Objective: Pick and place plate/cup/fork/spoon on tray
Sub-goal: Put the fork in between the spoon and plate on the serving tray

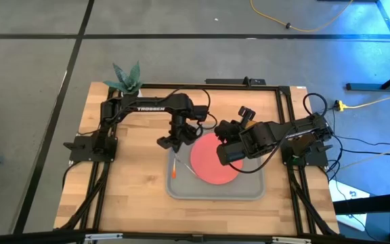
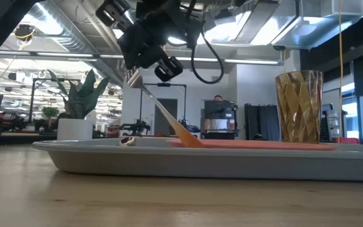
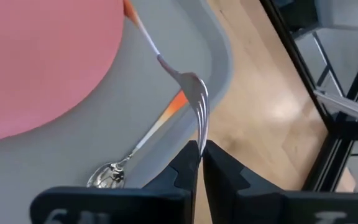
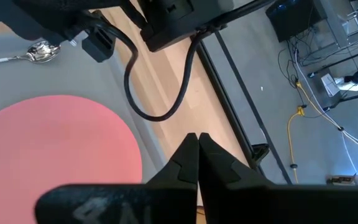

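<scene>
The grey tray (image 1: 181,191) lies at the table's middle with the coral plate (image 1: 212,168) on it. My left gripper (image 1: 170,140) hangs over the tray's left part, shut on the fork (image 3: 179,68), which slants down toward the plate (image 2: 166,116). The spoon (image 3: 114,174) lies flat on the tray beside the plate, and its bowl shows in the low view (image 2: 128,141). The amber cup (image 2: 299,107) stands upright on the tray; in the high view the right arm hides it. My right gripper (image 1: 225,156) is shut and empty above the plate (image 4: 55,143). My left gripper pinches the fork's tine end (image 3: 201,127) between its two fingertips. The fingers come from above, slanting, and lie roughly along the fork. The fork hangs tilted below them, and its orange handle end (image 2: 191,141) is down at the plate's edge on the tray.
A white pot with a green plant (image 1: 128,80) stands at the table's far left corner. Bare wood (image 1: 127,190) lies left of and in front of the tray. Black frame rails (image 1: 290,135) run along the table's sides.
</scene>
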Robot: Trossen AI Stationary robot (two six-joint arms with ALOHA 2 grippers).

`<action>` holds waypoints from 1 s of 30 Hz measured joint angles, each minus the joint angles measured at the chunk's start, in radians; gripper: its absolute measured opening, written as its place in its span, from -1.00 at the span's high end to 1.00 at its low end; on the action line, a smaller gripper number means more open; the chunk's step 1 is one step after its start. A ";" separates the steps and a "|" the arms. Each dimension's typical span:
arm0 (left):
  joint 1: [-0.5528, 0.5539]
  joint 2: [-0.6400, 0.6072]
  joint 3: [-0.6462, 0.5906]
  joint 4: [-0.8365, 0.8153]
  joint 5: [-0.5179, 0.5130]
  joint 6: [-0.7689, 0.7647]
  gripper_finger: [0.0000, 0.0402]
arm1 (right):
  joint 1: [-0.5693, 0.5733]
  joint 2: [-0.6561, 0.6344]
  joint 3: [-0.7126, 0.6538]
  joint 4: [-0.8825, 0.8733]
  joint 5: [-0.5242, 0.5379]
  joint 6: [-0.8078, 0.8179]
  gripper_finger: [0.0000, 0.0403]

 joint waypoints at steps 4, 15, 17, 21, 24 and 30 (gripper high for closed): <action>0.000 0.000 0.000 -0.010 -0.043 -0.021 0.92 | 0.000 0.000 0.000 0.000 -0.001 0.001 1.00; 0.000 0.000 -0.016 -0.005 -0.063 -0.022 0.96 | 0.000 0.000 0.000 0.000 -0.002 0.002 1.00; 0.000 0.000 -0.043 0.002 -0.064 -0.026 0.92 | 0.000 0.000 0.000 0.000 -0.003 0.002 1.00; 0.000 0.000 -0.117 0.034 -0.078 -0.056 0.86 | 0.000 0.000 0.000 0.000 -0.002 0.002 1.00; 0.000 0.000 -0.152 0.051 -0.133 -0.074 0.85 | 0.000 0.000 0.000 0.000 -0.003 0.002 0.99; 0.000 0.000 -0.146 0.053 -0.225 -0.074 0.86 | 0.000 0.000 0.000 0.000 -0.003 0.005 0.97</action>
